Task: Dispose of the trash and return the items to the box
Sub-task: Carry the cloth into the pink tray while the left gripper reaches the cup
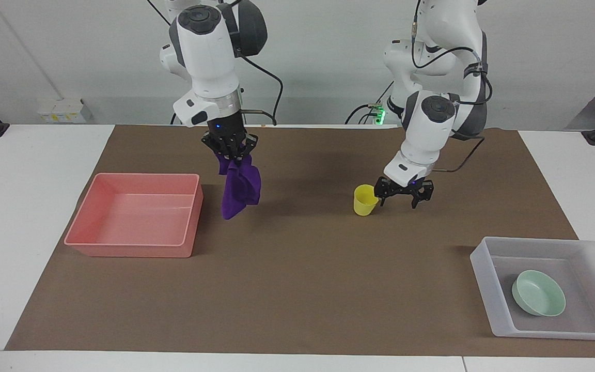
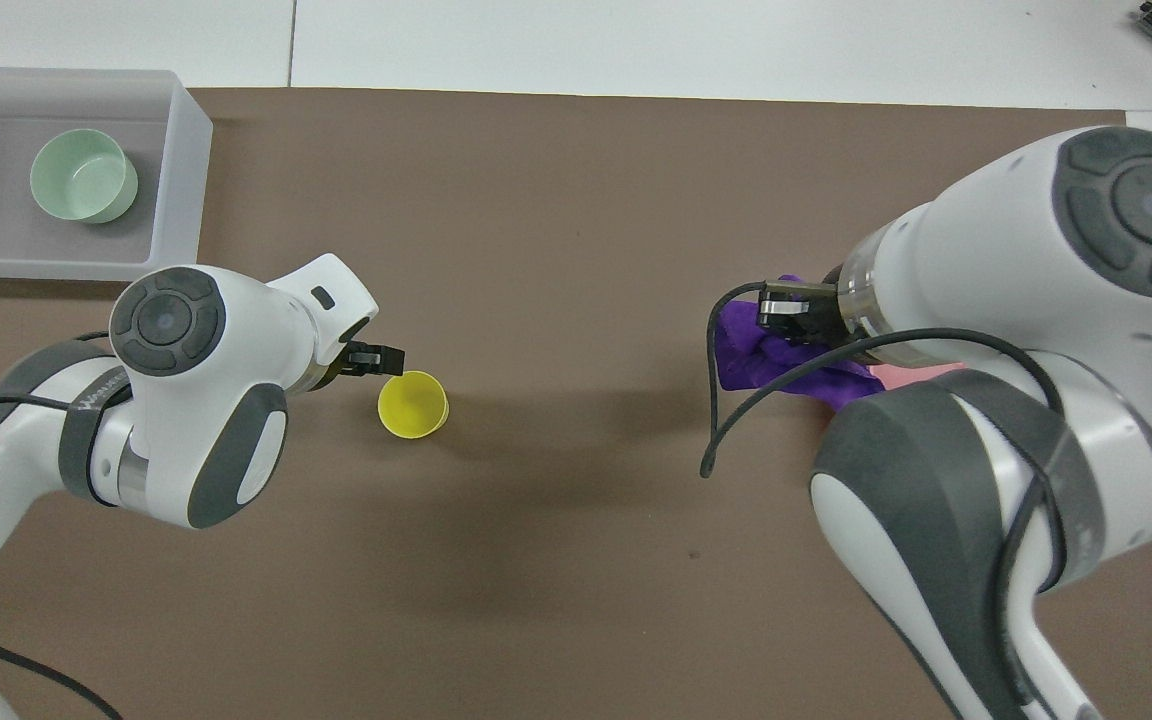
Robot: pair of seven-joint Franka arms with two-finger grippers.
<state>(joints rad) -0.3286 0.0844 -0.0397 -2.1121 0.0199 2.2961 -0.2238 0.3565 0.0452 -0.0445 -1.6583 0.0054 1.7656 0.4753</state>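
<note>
A deep purple cloth, the trash [image 1: 240, 188] [image 2: 766, 358], hangs off the mat with my right gripper [image 1: 230, 150] [image 2: 791, 310] shut on its top. It dangles just beside the pink tray [image 1: 132, 250], on the side toward the yellow cup. The yellow cup [image 1: 365, 200] [image 2: 413, 405] stands upright mid-mat. My left gripper [image 1: 398, 199] [image 2: 376, 357] is open and low beside the cup, toward the left arm's end of the table, one fingertip close to the rim. A mint-green bowl [image 1: 538, 293] [image 2: 83, 176] lies in the translucent box [image 1: 530, 239] [image 2: 176, 180].
A brown mat [image 1: 318, 279] covers most of the white table. The pink tray holds nothing; in the overhead view my right arm hides all but a sliver of it [image 2: 921, 372]. A black cable loops from the right wrist [image 2: 726, 400].
</note>
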